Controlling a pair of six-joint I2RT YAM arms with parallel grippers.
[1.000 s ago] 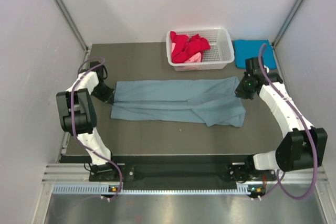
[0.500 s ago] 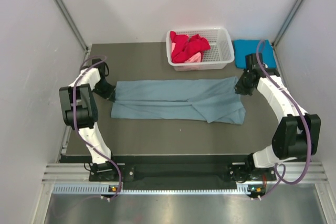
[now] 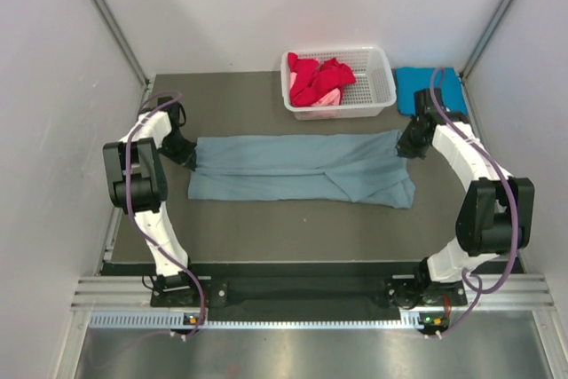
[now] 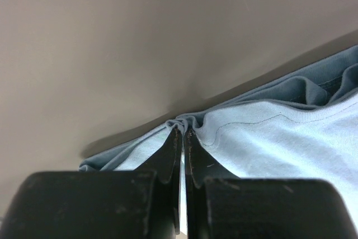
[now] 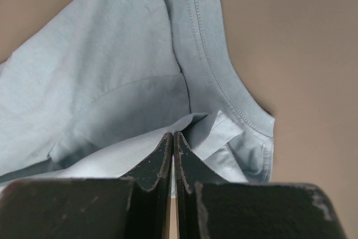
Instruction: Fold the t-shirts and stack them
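Got a dusty grey-blue t-shirt (image 3: 302, 169) lying mid-table (image 3: 266, 219), folded lengthwise into a long flat band, kinda rumpled, with a loose flap poking out at the near right. Pinched at its left end by the left gripper (image 4: 182, 132), jaws clamped on a bunched edge. Same deal on the right: right gripper (image 5: 172, 136) closed tight on a fold by the stitched hem. Also seeing red and pink shirts (image 3: 318, 77) heaped in a white basket (image 3: 373, 86) at the back, and a turquoise shirt (image 3: 410, 86) just right of it.
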